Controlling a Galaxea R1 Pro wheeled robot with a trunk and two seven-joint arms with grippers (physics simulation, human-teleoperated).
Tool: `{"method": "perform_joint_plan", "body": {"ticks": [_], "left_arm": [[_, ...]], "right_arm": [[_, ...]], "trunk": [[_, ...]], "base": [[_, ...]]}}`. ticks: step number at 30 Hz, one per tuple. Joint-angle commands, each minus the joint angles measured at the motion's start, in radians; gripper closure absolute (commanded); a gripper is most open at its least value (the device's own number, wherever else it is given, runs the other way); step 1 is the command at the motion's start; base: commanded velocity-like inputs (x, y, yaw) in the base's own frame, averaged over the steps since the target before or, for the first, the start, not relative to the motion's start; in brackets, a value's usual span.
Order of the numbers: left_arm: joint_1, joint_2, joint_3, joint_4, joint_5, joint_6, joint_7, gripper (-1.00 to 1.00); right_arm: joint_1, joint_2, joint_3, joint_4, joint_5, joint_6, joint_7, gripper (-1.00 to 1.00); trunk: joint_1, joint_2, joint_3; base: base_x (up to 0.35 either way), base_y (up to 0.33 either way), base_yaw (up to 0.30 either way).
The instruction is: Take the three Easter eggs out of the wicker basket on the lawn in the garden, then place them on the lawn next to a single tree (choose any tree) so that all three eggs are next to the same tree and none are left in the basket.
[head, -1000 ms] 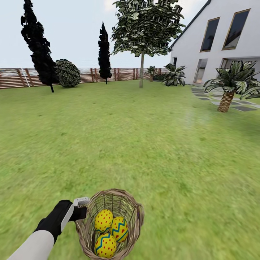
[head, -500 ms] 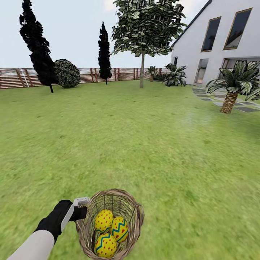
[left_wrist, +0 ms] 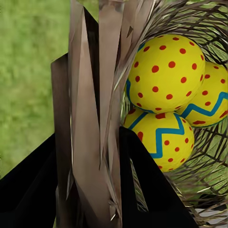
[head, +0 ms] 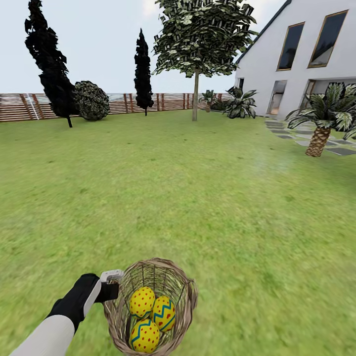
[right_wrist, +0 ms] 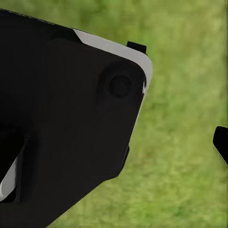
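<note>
Three yellow Easter eggs [head: 144, 316] with red dots and blue zigzag bands lie together in the wicker basket [head: 190, 292]. The basket hangs above the lawn [head: 198, 198] at the near edge of the head view. My left gripper [head: 110, 287] is shut on the basket's rim at its left side. The left wrist view has the dark fingers [left_wrist: 28, 185] clamped on the woven rim [left_wrist: 92, 118], with the eggs [left_wrist: 164, 71] just past it. The tree [head: 195, 96] with a leafy crown stands far ahead near the fence. One fingertip of my right gripper [right_wrist: 221, 142] is over grass, out at the view's edge.
Two dark cypresses [head: 49, 59] and a round bush [head: 92, 101] stand along the wooden fence [head: 20, 106] at the back left. A white house [head: 301, 59] and a short palm [head: 321, 123] with paving slabs are at the right. Open grass lies between me and the tree.
The whole view has shifted a little: the tree looks slightly nearer and the palm has slid right, so the camera moved. The basket and left arm keep their place.
</note>
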Motion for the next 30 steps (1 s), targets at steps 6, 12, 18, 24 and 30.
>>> {"method": "perform_joint_plan", "body": {"ticks": [6, 12, 18, 24, 30], "left_arm": [[0.000, 0.000, 0.003, -0.001, 0.012, 0.006, -0.003, 1.00], [-0.001, -0.002, 0.004, -0.003, 0.012, 0.006, -0.003, 1.00], [0.000, -0.002, 0.005, -0.002, 0.012, 0.007, -0.003, 1.00], [0.000, -0.002, 0.004, -0.002, 0.012, 0.006, -0.003, 1.00], [-0.001, -0.002, 0.004, -0.003, 0.012, 0.007, -0.003, 1.00]], "right_arm": [[-0.002, -0.001, -0.008, 0.004, 0.008, -0.007, 0.001, -1.00], [-0.002, -0.001, -0.008, 0.004, 0.008, -0.007, 0.001, -1.00], [-0.002, -0.001, -0.008, 0.004, 0.008, -0.007, 0.001, -1.00], [-0.002, -0.001, -0.008, 0.004, 0.008, -0.007, 0.001, -1.00], [-0.002, -0.001, -0.008, 0.004, 0.008, -0.007, 0.001, -1.00]], "trunk": [[0.001, -0.001, -0.001], [0.001, -0.001, -0.001], [0.001, -0.001, -0.001], [0.001, -0.001, -0.001], [0.001, -0.001, -0.001]], "base": [[0.325, 0.097, 0.000], [0.325, 0.097, 0.000], [0.325, 0.097, 0.000], [0.325, 0.097, 0.000], [0.325, 0.097, 0.000]]}}
